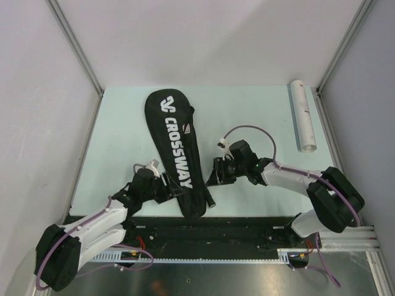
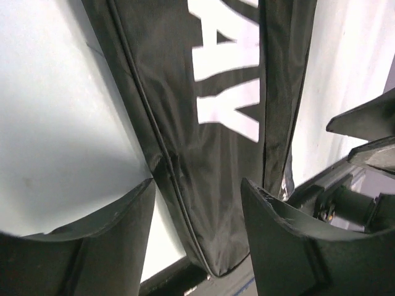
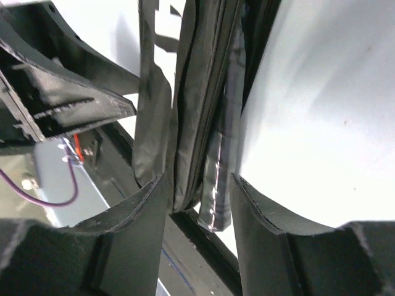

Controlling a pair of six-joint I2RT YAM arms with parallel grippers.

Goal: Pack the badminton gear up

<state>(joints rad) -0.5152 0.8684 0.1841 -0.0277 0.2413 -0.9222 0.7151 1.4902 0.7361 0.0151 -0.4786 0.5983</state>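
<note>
Top external view: a long black fabric racket bag lettered "CROSSWAY" [image 1: 176,145] lies flat on the pale green table [image 1: 123,135], its narrow end between the two tools. The left gripper [image 1: 164,192] stands just beside that end's left edge. In its wrist view the fingers are parted wide and hold nothing, and the bag's seam runs ahead between them. The right gripper [image 1: 216,174], just right of the bag, is likewise parted and empty, with the zip-lined edge [image 3: 188,123] straight ahead of its gap.

The step in hand is judged to be taking hold of the protruding racket handle to tuck it into the bag. To do it well, one tool should pin the fabric flat while the other takes the handle alone and tucks it in without dragging the bag.

A white cylindrical tube [image 1: 303,116] lies on its side, well apart to the right gripper's far right. Its contents cannot be told. From the bag's narrow end a glossy black racket handle [image 3: 219,179] pokes out just ahead of the right fingertips. No racket heads or shuttlecocks are visible.
</note>
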